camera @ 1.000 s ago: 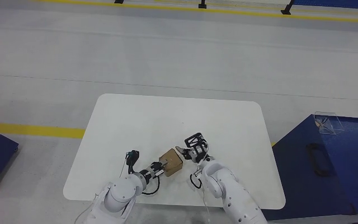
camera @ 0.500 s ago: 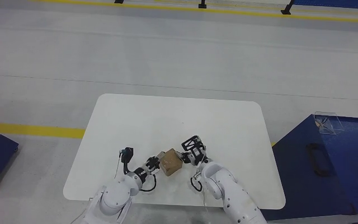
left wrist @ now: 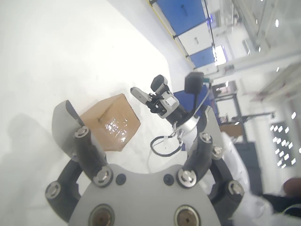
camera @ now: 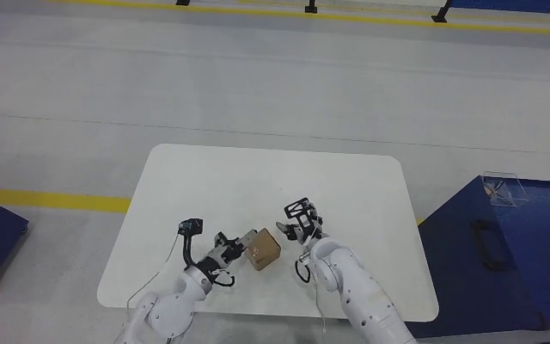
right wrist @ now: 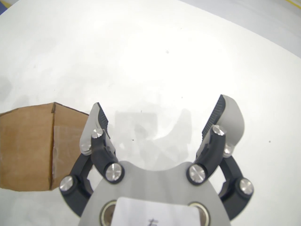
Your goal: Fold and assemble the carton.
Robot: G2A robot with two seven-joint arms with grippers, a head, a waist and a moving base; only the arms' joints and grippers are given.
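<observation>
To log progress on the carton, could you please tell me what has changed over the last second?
The right hand first moved in close to the closed brown cardboard carton, then drew back and now stands apart from it, still open. The left hand, now also open, eased away from the carton's other side. The carton stayed about where it was on the white table.

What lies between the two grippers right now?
The carton lies between the left gripper and the right gripper, as the top view shows; both grippers are open.
</observation>
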